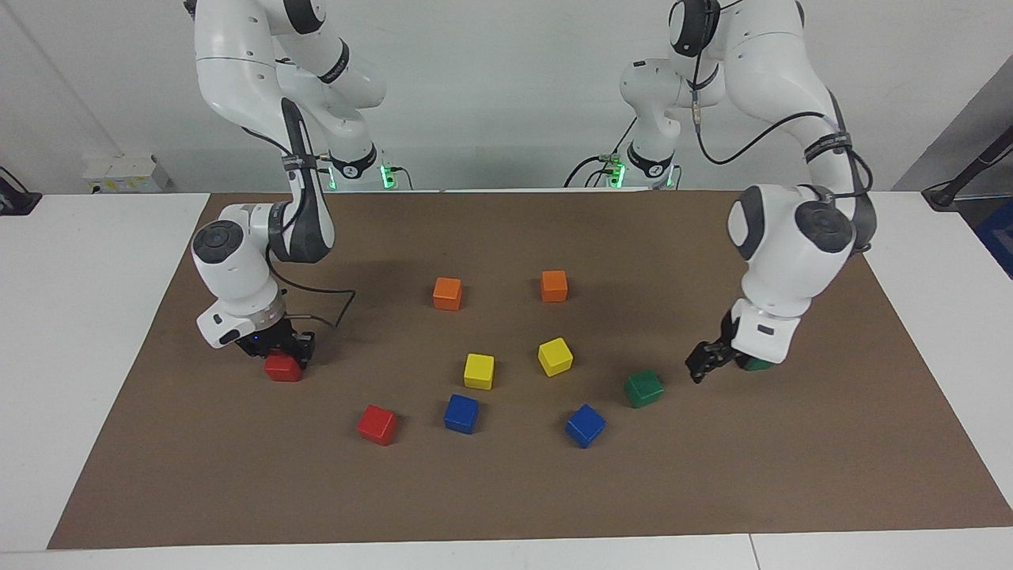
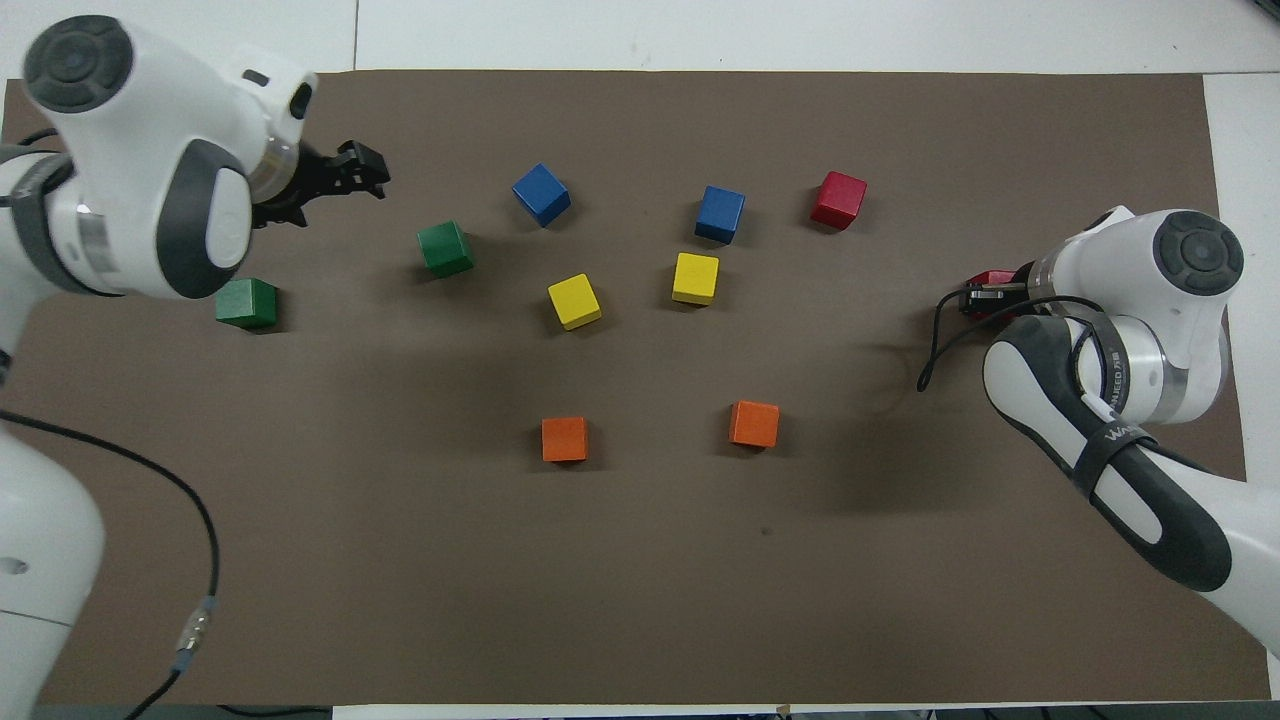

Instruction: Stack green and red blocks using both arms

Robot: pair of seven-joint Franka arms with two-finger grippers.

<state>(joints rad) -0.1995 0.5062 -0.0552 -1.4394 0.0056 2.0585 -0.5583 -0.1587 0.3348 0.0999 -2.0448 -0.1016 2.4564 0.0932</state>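
Facing view
Right gripper [image 1: 285, 348]: low at the right arm's end of the brown mat [image 1: 506, 491], fingers down around a red block; it looks closed on the block, which sits at mat level.
Held red block [image 1: 283, 369]: bright red matte cube, its top partly hidden by the fingers.
Free red block [image 1: 377, 424]: same size and colour, alone on the mat, farther from the robots than the held one, beside a blue cube [image 1: 461, 413].
Left gripper [image 1: 707, 360]: well above the mat at the left arm's end, fingers apart, nothing between them.
Green block by the wrist [image 1: 758, 364]: dark green, mostly hidden by the white wrist housing; only a sliver shows.
Free green block [image 1: 643, 388]: dark green matte cube, turned a little, between the left gripper and the second blue cube [image 1: 586, 425].
Other cubes: two yellow [image 1: 479, 370] [image 1: 555, 356] mid-mat, two orange [image 1: 447, 293] [image 1: 554, 286] nearer the robots.

Overhead view
Left gripper [image 2: 345, 180]: black fingers spread and empty, apart from both green blocks.
Green blocks: one [image 2: 247, 302] beside the left arm's wrist, fully visible and untouched; the other [image 2: 446, 248] nearer the middle of the mat.
Right gripper [image 2: 985, 298]: mostly hidden under its wrist; whether it pinches cannot be told here.
Red blocks: one [image 2: 992, 280] peeks out at the fingers; the other [image 2: 838, 200] sits farther from the robots, beside a blue cube [image 2: 720, 214].
Stacking: all four blocks lie singly, none stacked.
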